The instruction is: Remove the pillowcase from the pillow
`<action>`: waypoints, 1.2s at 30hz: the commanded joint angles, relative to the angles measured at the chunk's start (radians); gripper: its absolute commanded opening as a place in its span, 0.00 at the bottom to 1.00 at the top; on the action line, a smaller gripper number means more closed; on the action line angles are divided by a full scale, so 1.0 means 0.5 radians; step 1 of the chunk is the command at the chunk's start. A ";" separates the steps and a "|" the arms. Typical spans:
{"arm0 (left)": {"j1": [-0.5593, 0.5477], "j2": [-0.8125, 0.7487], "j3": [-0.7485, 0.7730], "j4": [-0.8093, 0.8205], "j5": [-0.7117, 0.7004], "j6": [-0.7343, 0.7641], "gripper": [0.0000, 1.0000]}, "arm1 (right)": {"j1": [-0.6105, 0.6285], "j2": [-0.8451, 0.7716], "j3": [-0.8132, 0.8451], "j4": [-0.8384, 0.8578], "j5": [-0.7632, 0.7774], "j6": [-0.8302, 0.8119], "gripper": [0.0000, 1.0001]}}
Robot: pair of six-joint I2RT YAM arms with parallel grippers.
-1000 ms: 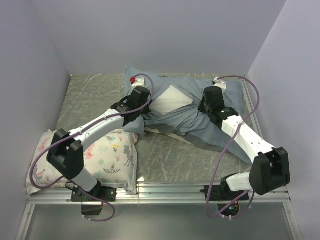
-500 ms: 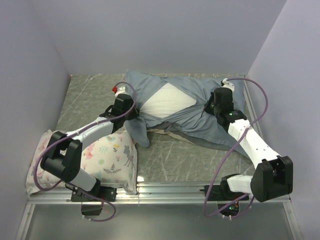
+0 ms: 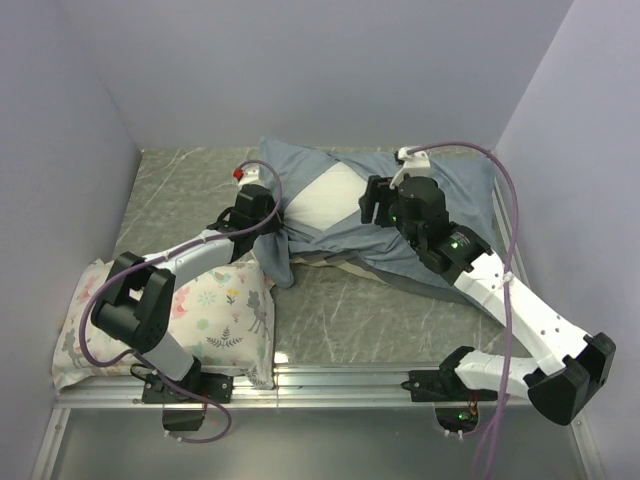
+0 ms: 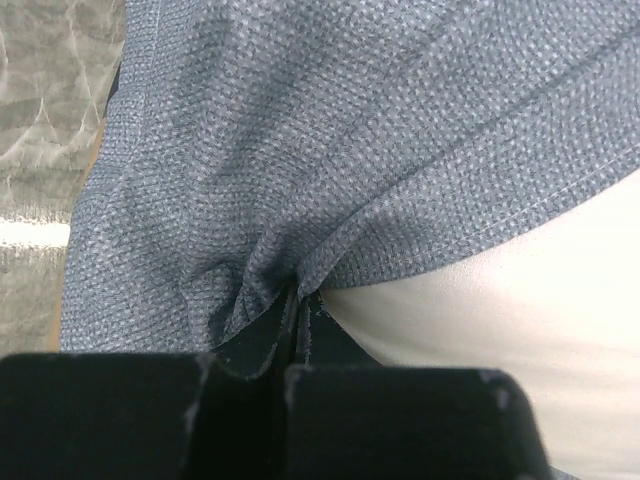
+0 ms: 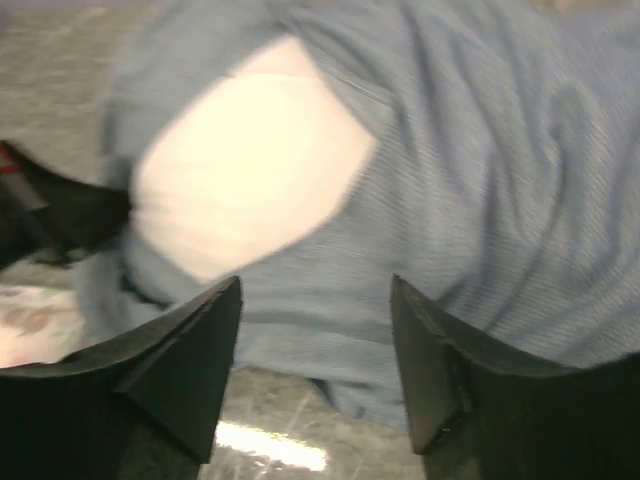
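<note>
The pillowcase (image 3: 440, 215) lies crumpled at the back of the table with its grey-blue side showing. The white pillow (image 3: 325, 200) shows through its opening. My left gripper (image 3: 264, 218) is at the opening's left edge. In the left wrist view this gripper (image 4: 297, 300) is shut on a bunched fold of the pillowcase (image 4: 300, 140), with the pillow (image 4: 520, 330) right beside it. My right gripper (image 3: 370, 205) hovers open over the pillowcase just right of the opening. In the right wrist view, nothing is between the open gripper's (image 5: 315, 300) fingers, and the pillowcase (image 5: 480, 180) and pillow (image 5: 240, 160) lie beyond.
A smaller floral-print pillow (image 3: 215, 310) lies at the front left under the left arm. A metal rail (image 3: 350, 378) runs along the near edge. Walls close in the table at the left, back and right.
My right gripper has let go of the pillowcase, opened, and swung left from its right end toward the opening. The left gripper stays shut on the cloth near the same spot.
</note>
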 commanded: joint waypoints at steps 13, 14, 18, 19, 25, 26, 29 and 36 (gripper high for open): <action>-0.029 -0.043 0.024 -0.003 0.098 0.067 0.01 | 0.326 1.100 0.977 -0.359 -0.198 -0.410 0.85; -0.029 -0.046 0.024 -0.006 0.101 0.064 0.01 | 0.351 1.149 1.001 -0.386 -0.192 -0.407 0.86; -0.032 -0.049 0.027 0.009 0.126 0.058 0.01 | 0.379 1.358 0.996 -0.414 -0.109 -0.359 0.91; -0.032 -0.058 0.027 0.018 0.144 0.052 0.01 | 0.373 1.419 0.971 -0.375 -0.076 -0.328 0.93; -0.032 -0.098 0.017 0.015 0.190 0.033 0.01 | 0.327 1.692 1.133 -0.491 0.075 -0.199 0.77; -0.029 -0.116 0.014 0.009 0.196 0.039 0.00 | 0.302 1.698 1.143 -0.491 0.035 -0.147 0.55; -0.038 -0.144 0.011 -0.012 0.200 0.055 0.00 | 0.186 1.616 1.109 -0.399 -0.256 -0.098 0.58; -0.060 -0.138 0.024 -0.074 0.181 0.073 0.01 | 0.051 1.662 1.192 -0.430 -0.409 -0.052 0.29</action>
